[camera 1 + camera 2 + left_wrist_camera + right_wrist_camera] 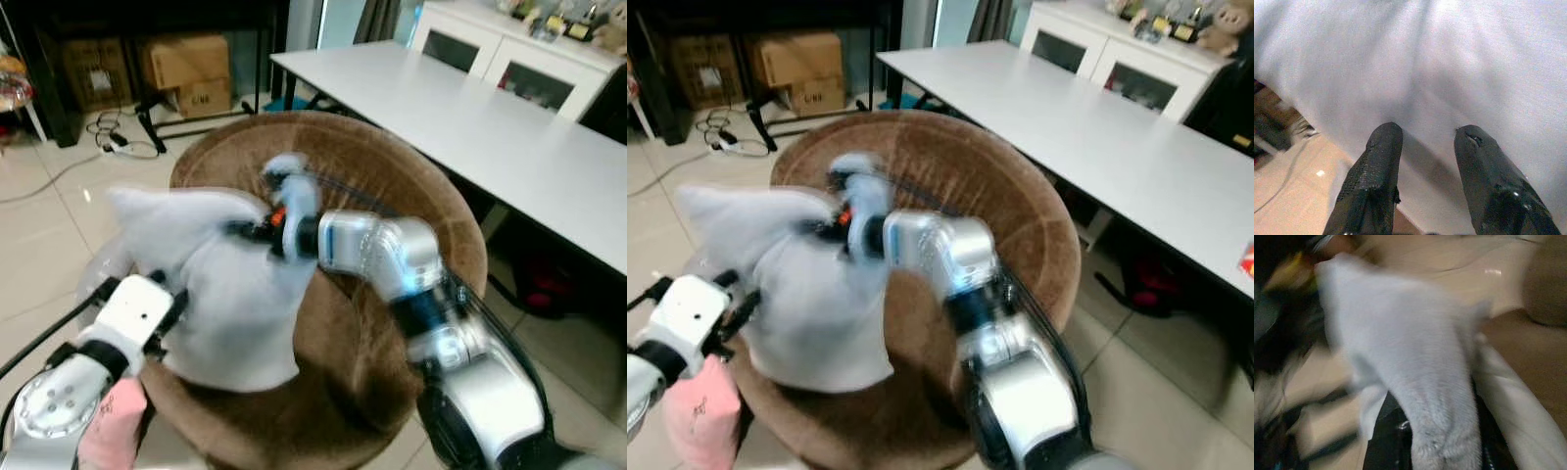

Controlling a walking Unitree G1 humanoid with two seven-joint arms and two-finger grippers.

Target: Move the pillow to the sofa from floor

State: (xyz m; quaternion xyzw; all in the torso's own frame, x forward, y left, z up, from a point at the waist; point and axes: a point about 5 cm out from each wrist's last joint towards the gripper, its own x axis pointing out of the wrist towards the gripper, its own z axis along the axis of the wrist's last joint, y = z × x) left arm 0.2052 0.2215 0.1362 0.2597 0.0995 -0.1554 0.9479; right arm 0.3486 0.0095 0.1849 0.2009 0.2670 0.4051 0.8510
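Left eye view: white pillow point(220, 284) sits centre-left of frame, off the floor, held over the seat of a round brown sofa chair point(392, 176). Right gripper point(257, 230) reaches in from the lower right and pinches a top corner of the pillow; fabric bunches at its jaws. Left gripper point(168, 305) at lower left is at the pillow's left side; can't tell from here whether it grips. A white worktop point(490, 117) runs along the upper right, cardboard boxes point(186, 69) at upper left.

Right eye view: same layout, a pink bag point(700, 416) in the lower left corner.

Left wrist view: two black fingers point(1374, 186) spread apart, pillow fabric right ahead and touching them, not clamped.

Right wrist view: blurred; pillow fabric drapes down into the jaws at bottom centre, so they're closed on it.

Progress, as a judgement: lift done, pillow already above the seat. Left: lower it onto the cushion and release the right gripper.
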